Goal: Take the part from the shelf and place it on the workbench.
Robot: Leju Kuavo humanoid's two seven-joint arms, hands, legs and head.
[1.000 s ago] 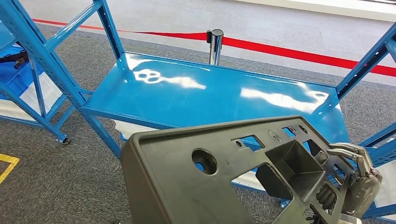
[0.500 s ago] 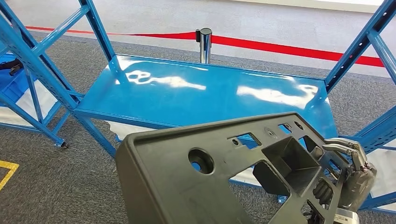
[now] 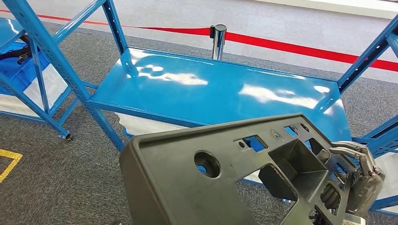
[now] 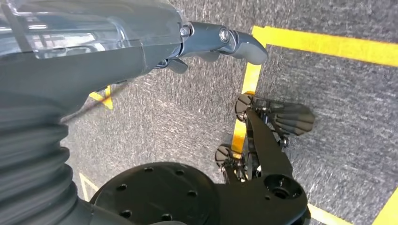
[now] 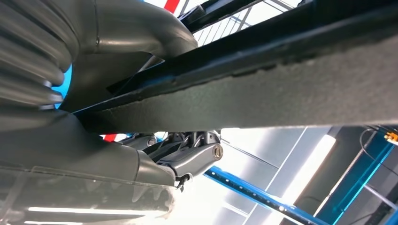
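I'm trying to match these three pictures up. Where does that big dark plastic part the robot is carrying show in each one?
Head view: the dark part fills the lower middle, gripped at its far right edge by the right hand.
Right wrist view: the part is a thick dark band across the middle.
Left wrist view: not in it.
Shared landmark: the blue shelf frame.

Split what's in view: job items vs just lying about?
Job:
- dark plastic part, gripped at its edge by the right hand
- blue shelf ahead, its surface bare

Lying about:
- chrome post with red barrier tape
- second blue rack
- yellow floor marking
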